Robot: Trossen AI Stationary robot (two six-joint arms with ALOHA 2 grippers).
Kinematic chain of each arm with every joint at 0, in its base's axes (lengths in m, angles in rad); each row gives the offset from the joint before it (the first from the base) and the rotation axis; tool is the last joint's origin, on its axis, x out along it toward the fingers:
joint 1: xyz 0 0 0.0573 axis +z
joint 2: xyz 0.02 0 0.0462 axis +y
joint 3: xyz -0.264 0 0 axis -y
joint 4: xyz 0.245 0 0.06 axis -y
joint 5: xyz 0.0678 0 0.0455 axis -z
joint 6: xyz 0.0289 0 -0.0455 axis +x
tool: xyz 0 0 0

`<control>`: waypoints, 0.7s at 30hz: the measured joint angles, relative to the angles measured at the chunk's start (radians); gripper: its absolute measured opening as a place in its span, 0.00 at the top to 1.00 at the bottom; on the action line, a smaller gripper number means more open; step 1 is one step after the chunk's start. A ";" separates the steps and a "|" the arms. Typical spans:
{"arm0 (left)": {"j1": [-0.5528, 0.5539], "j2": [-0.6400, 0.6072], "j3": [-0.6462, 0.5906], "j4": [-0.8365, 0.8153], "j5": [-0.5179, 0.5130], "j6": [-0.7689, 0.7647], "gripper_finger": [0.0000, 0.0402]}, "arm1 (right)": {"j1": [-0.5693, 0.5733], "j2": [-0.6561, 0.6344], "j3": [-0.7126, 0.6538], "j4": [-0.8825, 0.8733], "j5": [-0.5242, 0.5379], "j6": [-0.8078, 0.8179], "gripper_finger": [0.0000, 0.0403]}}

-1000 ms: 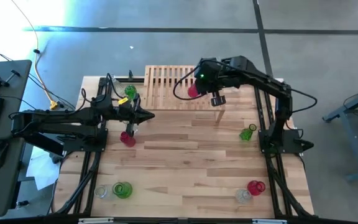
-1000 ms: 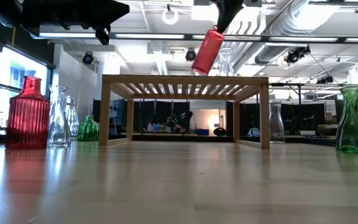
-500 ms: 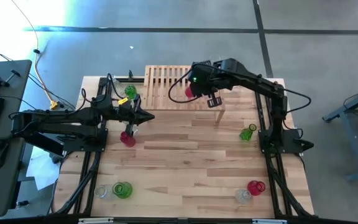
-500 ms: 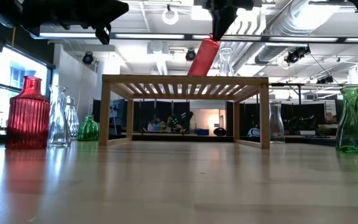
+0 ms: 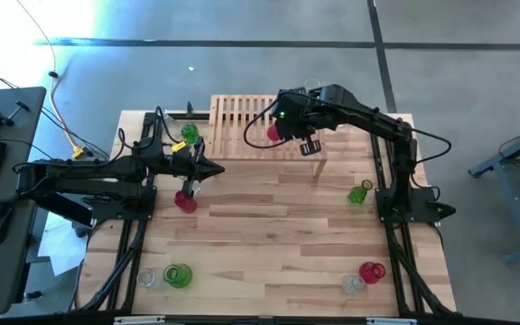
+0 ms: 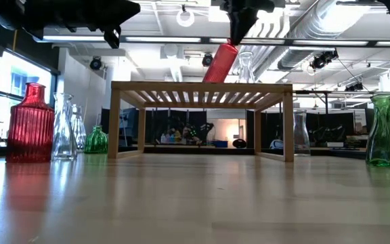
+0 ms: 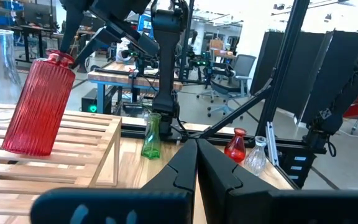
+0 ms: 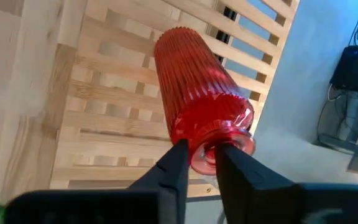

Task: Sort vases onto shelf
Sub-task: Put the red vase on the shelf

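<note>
A red ribbed vase (image 8: 197, 93) leans tilted on the light-wood shelf (image 5: 237, 113) at the table's far edge. My right gripper (image 8: 202, 155) is above it, shut on its upper end. A clear vase (image 6: 246, 66) stands on the shelf beside it. My left gripper (image 7: 196, 152) hovers level over the table's left half with its fingers shut and nothing in them. Another red vase (image 5: 185, 200) stands on the table just below it. My right gripper pinches the red vase's rim, with one finger inside the mouth (image 8: 211, 142) and the other outside. The fingers slant down from above. The vase leans with its mouth up at the fingers (image 7: 59, 59) and its base (image 7: 22, 148) on the shelf's slats.
On the table stand a green vase (image 5: 188, 134) at the far left, a green one (image 5: 359, 193) at the right, a green and a clear one (image 5: 174, 275) at the near left, and a red and a clear one (image 5: 366, 273) at the near right. The table's middle holds nothing.
My right gripper has come down and a little toward the table's left with the red vase. The vase hung clear above the shelf. Now its base rests on the slats and it leans further over.
</note>
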 joint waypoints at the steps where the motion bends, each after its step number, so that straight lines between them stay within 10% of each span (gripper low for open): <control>1: 0.000 0.000 0.000 0.000 0.000 0.000 0.99 | 0.000 0.000 0.000 0.006 0.002 -0.008 0.91; 21: 0.000 0.000 0.000 0.000 0.000 0.000 0.99 | -0.016 -0.001 0.002 0.122 -0.015 -0.028 0.77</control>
